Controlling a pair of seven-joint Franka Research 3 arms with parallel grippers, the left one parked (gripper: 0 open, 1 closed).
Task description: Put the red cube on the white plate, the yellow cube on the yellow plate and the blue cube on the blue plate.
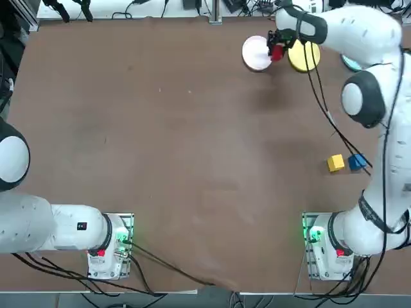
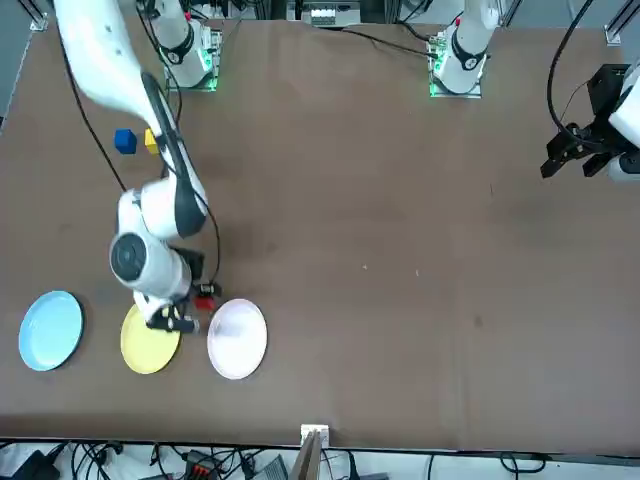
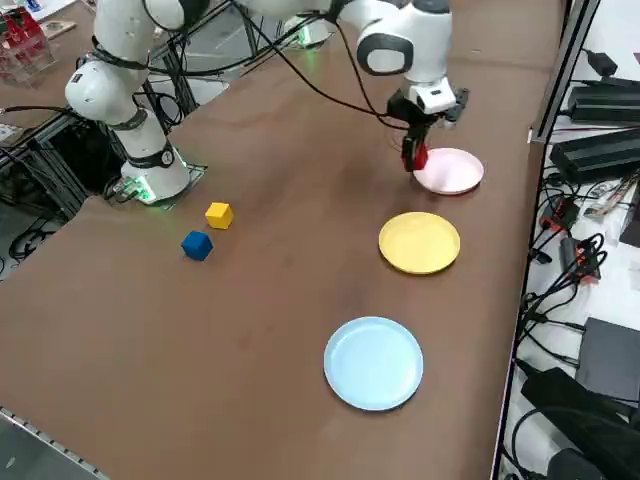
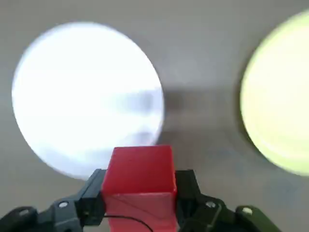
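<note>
My right gripper is shut on the red cube and holds it above the table, at the edge of the white plate on the side facing the yellow plate. In the wrist view the red cube sits clamped between both fingers, with the white plate and the yellow plate below. The blue plate lies beyond the yellow plate. The yellow cube and the blue cube rest side by side on the table near the right arm's base.
The three plates form a row along the far right edge of the brown table. Black cables hang from the right arm over the table. The parked left arm is at the near left.
</note>
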